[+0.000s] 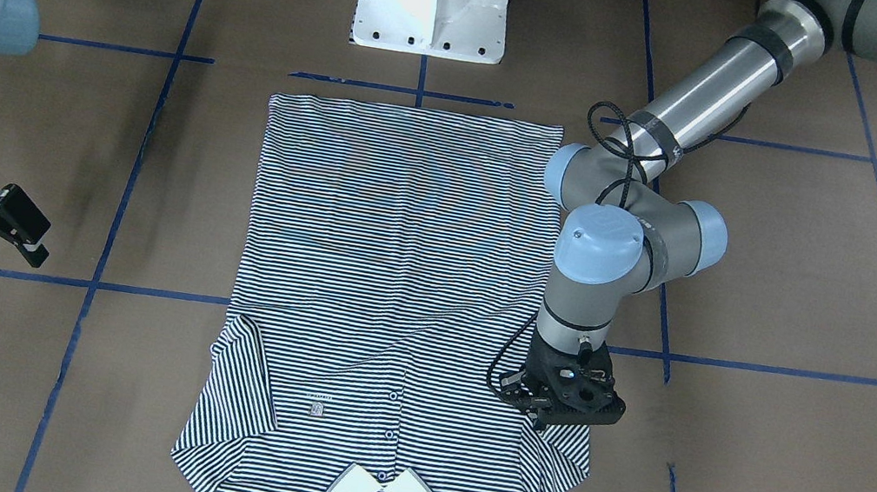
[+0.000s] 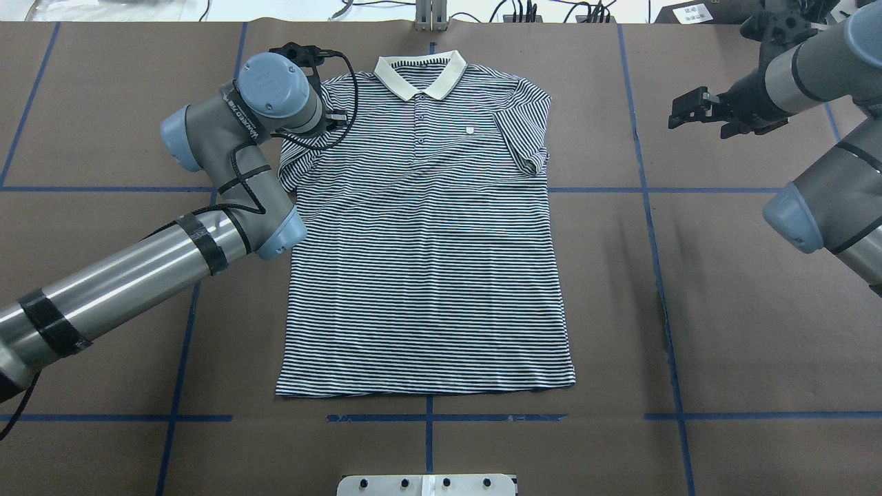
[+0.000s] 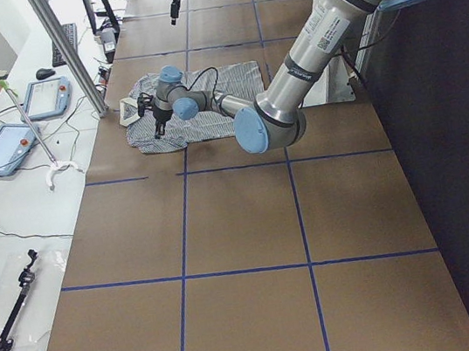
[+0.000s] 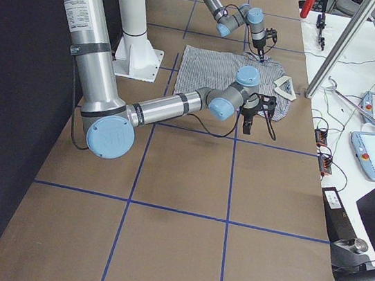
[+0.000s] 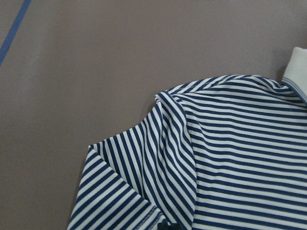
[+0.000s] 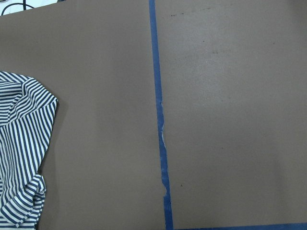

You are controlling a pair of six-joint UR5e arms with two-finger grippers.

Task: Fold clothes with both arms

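The shirt (image 2: pixel 427 275) lies flat and front up on the table (image 2: pixel 723 310), with fine navy and white stripes. Its cream collar (image 2: pixel 420 72) is spread open, the placket (image 2: pixel 419 131) is buttoned, and a small patch (image 2: pixel 470 129) sits on the chest. The hem (image 2: pixel 427 391) runs straight, nearest the robot.

The left arm (image 1: pixel 691 92) points its jaws down, just above the sleeve (image 5: pixel 129 182) on its own side, near the shoulder seam. That sleeve is creased, with a fold running along it. These jaws are nearly shut.

The right arm (image 2: pixel 799 76) holds its jaws wide and empty over bare table. They are well apart from the shirt, out beyond the other sleeve (image 6: pixel 24 143), whose edge is rumpled.
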